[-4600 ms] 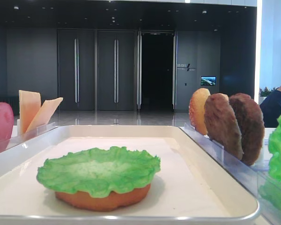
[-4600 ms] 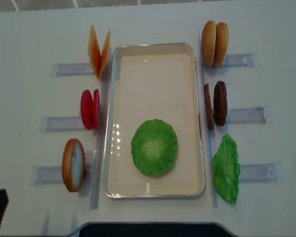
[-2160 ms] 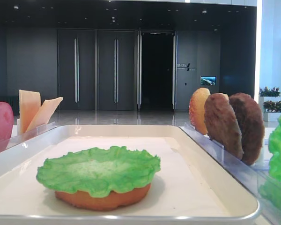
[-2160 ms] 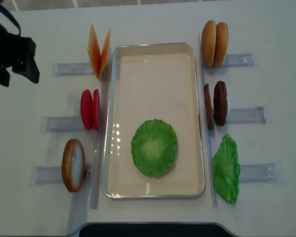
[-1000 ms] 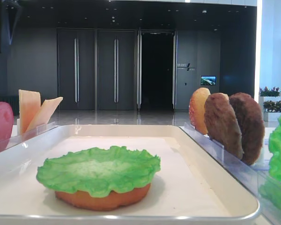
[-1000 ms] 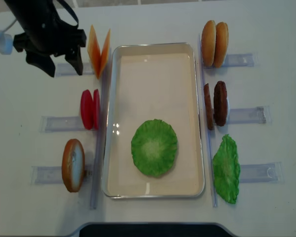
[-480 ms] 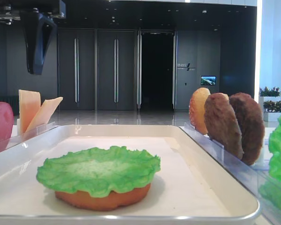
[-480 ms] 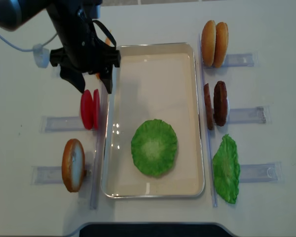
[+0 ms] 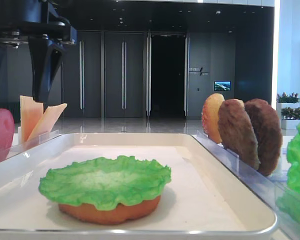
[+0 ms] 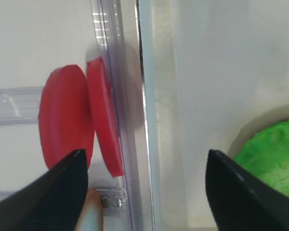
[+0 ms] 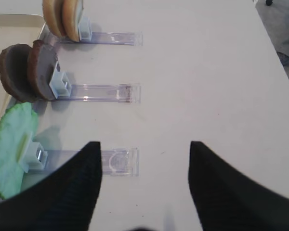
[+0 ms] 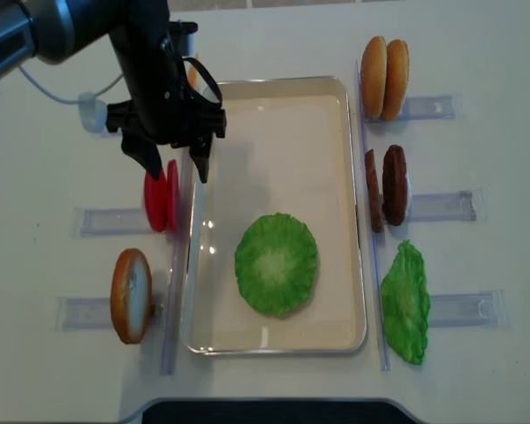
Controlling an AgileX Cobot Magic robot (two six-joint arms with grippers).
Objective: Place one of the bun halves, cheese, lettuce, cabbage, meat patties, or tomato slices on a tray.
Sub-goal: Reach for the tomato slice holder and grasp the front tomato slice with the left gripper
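The cream-white tray [image 12: 274, 82] holds a green lettuce [image 12: 276, 263] leaf lying on a bun half [image 9: 110, 214]. Two red tomato slices [image 12: 162, 199] stand on edge in a clear rack just left of the tray. My left gripper [image 12: 177, 174] hangs open above them. In the left wrist view one of its fingers [image 10: 67, 183] is over the outer tomato slice [image 10: 65, 120] and the other is over the tray floor. Nothing is between its jaws. My right gripper [image 11: 144, 144] is open over bare table, right of the racks.
Racks on the right hold two bun halves [image 12: 384, 66], two meat patties [image 12: 386, 185] and a second green leaf [image 12: 405, 302]. Another bun half [image 12: 131, 294] stands front left. The cheese [image 9: 37, 117] stands back left, mostly behind my left arm in the overhead view.
My left arm has come from beside the cheese rack toward the near side, and now sits over the tomato slices and the tray's left rim. Its jaws stayed open. The food has not moved.
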